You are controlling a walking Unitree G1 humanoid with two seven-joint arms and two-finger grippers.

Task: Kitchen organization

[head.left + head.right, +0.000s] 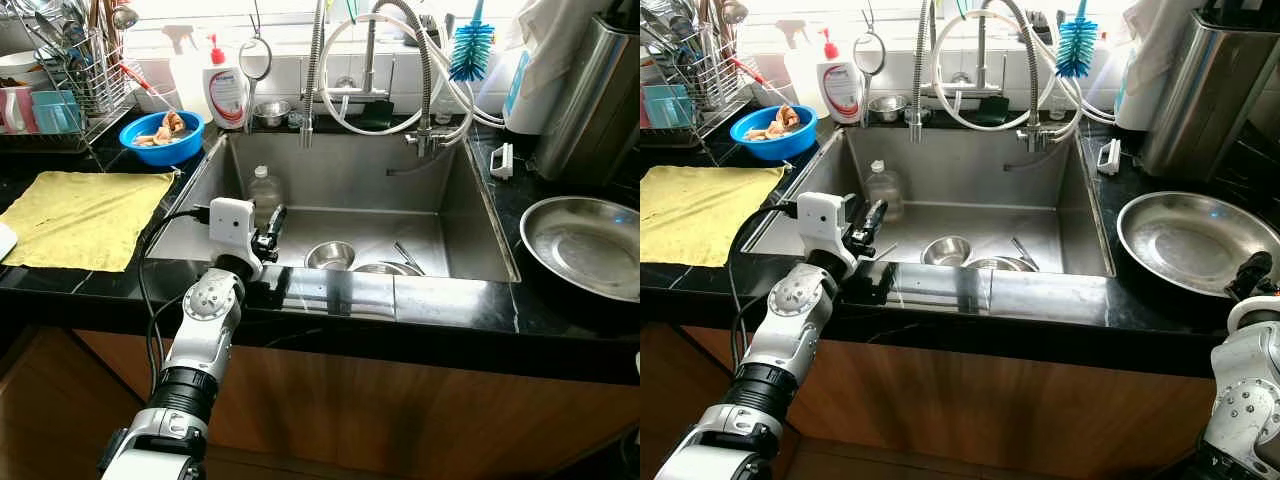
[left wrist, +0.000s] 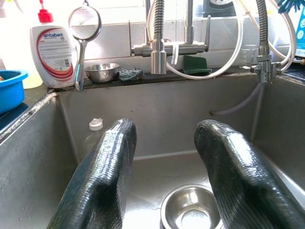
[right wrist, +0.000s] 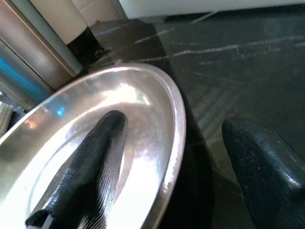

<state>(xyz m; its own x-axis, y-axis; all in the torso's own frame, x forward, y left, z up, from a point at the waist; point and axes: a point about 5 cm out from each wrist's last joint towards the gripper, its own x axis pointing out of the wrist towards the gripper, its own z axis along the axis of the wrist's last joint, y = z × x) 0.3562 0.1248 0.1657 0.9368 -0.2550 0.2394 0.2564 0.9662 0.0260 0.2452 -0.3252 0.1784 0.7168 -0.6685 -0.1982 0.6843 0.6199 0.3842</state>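
Observation:
A steel sink point(image 1: 460, 215) holds a small steel bowl point(image 1: 330, 255), a second steel dish point(image 1: 385, 268) beside it and a clear plastic bottle point(image 1: 264, 190) at its left wall. My left gripper point(image 1: 272, 232) hangs open over the sink's front left edge, empty; the small bowl point(image 2: 190, 207) lies below and beyond its fingers point(image 2: 102, 179). A large steel pan point(image 1: 1195, 240) rests on the black counter to the right. My right gripper point(image 3: 167, 167) is open with one finger point(image 3: 95, 157) over the pan's inside and the other outside its rim point(image 3: 174, 124).
A yellow cloth point(image 1: 85, 215) lies on the left counter, with a blue bowl of scraps point(image 1: 160, 135) and a dish rack point(image 1: 70, 90) behind. Soap bottle point(image 1: 226, 90), strainer, tap hoses point(image 1: 400, 70) and a blue brush point(image 1: 471, 45) line the back. A steel canister point(image 1: 590, 95) stands at the right.

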